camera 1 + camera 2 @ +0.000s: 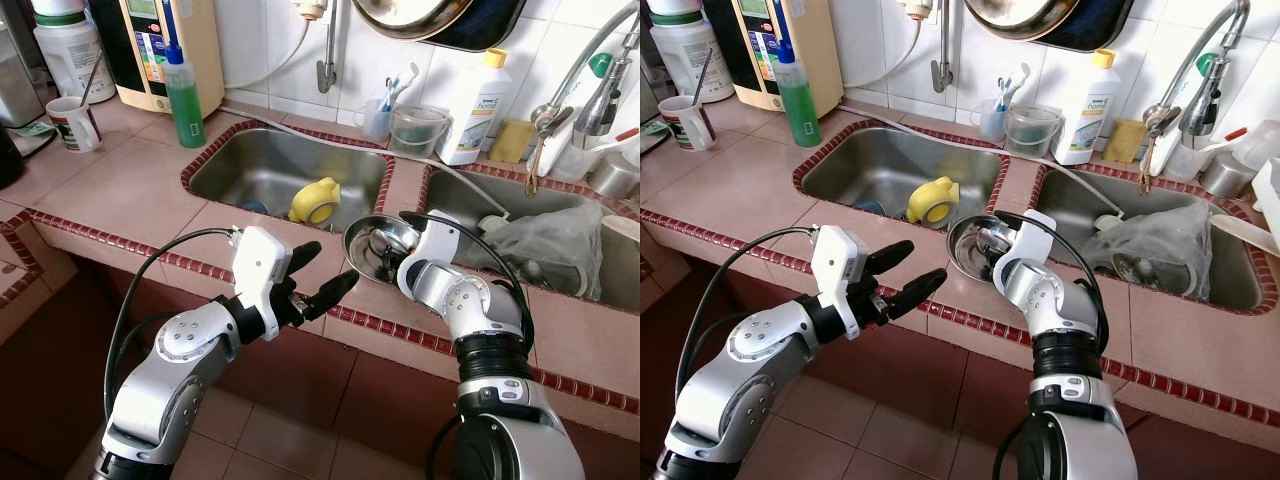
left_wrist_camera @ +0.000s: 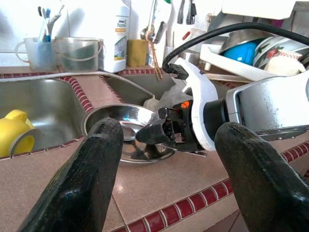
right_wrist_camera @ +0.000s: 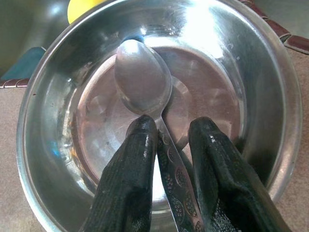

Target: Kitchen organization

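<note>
— Two grippers noted?
— Right gripper [image 3: 166,140] is closed on a spoon [image 3: 145,84] inside the steel bowl [image 1: 362,262] on the counter [image 1: 130,190] between sinks. Left gripper [image 1: 318,272] is held wide — nearby.

A bowl [image 1: 368,250] is set on the tabletop [image 1: 130,190], between the left sink [image 1: 280,165] and the right sink [image 1: 520,225]. A spoon [image 3: 145,89] is held inside the bowl by the right hand [image 3: 170,145]. A cup [image 1: 315,200] is placed in the left sink. The left hand [image 1: 318,272] is kept just left of the bowl, at the tabletop's front edge.
</note>
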### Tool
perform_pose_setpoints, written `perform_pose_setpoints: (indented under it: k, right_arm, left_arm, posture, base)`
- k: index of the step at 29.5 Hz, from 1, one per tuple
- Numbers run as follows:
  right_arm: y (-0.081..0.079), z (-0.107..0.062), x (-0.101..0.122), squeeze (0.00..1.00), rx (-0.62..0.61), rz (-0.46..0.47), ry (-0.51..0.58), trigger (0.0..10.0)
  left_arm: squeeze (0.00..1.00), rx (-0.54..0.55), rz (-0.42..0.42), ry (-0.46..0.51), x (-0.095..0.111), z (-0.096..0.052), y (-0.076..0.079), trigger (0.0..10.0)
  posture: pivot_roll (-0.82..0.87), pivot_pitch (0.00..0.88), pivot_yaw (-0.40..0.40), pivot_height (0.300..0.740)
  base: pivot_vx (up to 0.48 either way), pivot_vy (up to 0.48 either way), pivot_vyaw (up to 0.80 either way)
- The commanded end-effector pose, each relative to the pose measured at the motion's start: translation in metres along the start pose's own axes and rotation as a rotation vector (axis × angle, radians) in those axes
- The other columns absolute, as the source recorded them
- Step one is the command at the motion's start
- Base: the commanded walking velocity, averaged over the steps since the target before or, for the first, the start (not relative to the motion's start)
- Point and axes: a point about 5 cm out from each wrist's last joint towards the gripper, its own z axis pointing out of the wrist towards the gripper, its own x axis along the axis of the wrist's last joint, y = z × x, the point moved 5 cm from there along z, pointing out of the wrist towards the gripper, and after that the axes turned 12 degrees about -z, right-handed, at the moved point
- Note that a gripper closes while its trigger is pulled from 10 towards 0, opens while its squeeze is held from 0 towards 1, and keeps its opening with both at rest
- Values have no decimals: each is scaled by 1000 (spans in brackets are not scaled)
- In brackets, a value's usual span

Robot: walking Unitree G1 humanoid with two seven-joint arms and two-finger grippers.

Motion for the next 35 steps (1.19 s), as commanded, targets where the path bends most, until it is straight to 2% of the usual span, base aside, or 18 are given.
perform_pose_setpoints:
  k: [1,4,5,6,10,11,12,15,17,22,23,24,25,27,35]
  right_arm:
    - [2,2,-8,0,-1,3,-41,10000]
    - [1,2,-8,0,10,8,-44,10000]
    - [1,2,-8,35,11,8,-44,10000]
    - [1,2,-9,1000,12,9,-52,10000]
    - [1,3,-11,1000,5,-13,-62,10000]
    - [2,3,-11,525,0,-24,-69,10000]
    - [4,3,-10,0,-7,-36,-65,10000]
    - [5,3,-9,0,-8,-41,-65,10000]
    - [7,2,-6,0,-2,-76,-63,10000]
    - [11,2,-9,0,13,-60,-115,10000]
    - [16,2,-11,0,1,-44,-135,4667]
    - [17,2,-12,0,-1,-36,-144,4667]
    - [20,2,-12,0,-6,-34,-146,0]
    - [21,2,-15,0,0,-1,-166,0]
    - [24,3,-18,0,-6,32,-190,0]
  left_arm:
    - [0,-16,12,4,4,0,4,10000]
    - [0,-17,11,2,3,-1,4,10000]
    - [0,-17,10,2,3,-1,5,10000]
    - [0,-17,9,3,3,0,5,10000]
    - [0,-16,6,3,3,-1,5,10000]
    - [0,-15,5,3,3,-1,5,10000]
    - [0,-14,4,3,3,-1,5,10000]
    - [0,-14,4,3,2,-1,5,10000]
    - [0,-15,3,1,2,-1,5,10000]
    - [0,-15,4,1,2,-1,5,10000]
    - [0,-14,5,1,2,-1,4,10000]
    - [0,-14,5,1,3,-1,4,10000]
    - [0,-13,6,2,3,-1,4,10000]
    - [0,-11,5,4,3,-1,4,10000]
    - [0,-35,5,-10,2,-2,6,10000]
  posture:
    - [110,0,-85,740]
    - [109,0,-86,740]
    - [109,0,-86,740]
    - [110,0,-87,740]
    - [110,0,-86,740]
    - [109,0,-86,740]
    - [109,0,-86,740]
    - [107,0,-85,740]
    - [107,0,-85,740]
    - [103,0,-86,740]
    - [101,0,-85,740]
    - [102,0,-87,740]
    - [103,0,-88,740]
    - [102,0,-87,740]
    - [103,0,-84,740]
  base:
    - [0,0,0]
    - [0,0,0]
    - [0,0,0]
    - [0,0,0]
    - [0,0,0]
    - [0,0,0]
    - [0,0,0]
    - [0,0,0]
    - [0,0,0]
    - [0,0,0]
    - [0,0,0]
    - [0,0,0]
    - [0,0,0]
    - [0,0,0]
    - [0,0,0]
